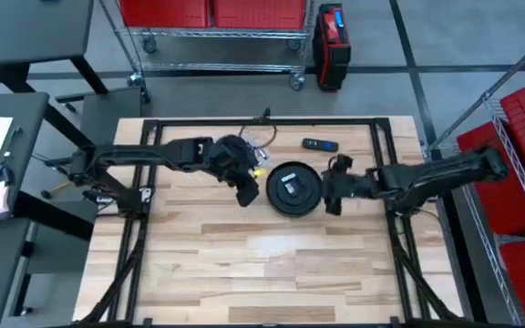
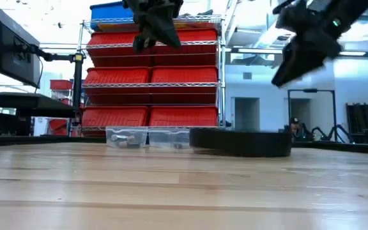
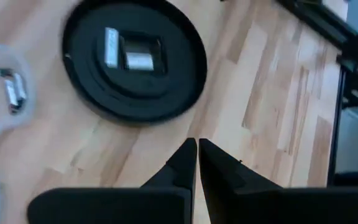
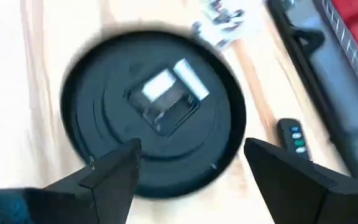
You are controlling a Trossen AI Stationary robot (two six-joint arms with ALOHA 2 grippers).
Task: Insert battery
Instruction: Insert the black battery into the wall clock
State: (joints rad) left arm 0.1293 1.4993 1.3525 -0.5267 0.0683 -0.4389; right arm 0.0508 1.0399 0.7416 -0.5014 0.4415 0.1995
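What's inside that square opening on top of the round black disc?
The disc has a square recess holding a pale block, with a pale strip beside it. What lies beneath the block is covered.

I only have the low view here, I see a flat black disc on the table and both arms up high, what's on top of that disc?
Observer: The round black device has a square open compartment in the middle of its top, with something pale in it.
Operator: Which arm is closer to it?
Observer: From above, the right gripper is at the device's right edge; the left gripper is just off its left edge.
Operator: Are they open?
Observer: The right gripper's fingers are spread wide with nothing between them; the left gripper's fingers are closed together, empty.
Operator: Anything else nearby?
Observer: A small dark remote lies on the table behind the device.
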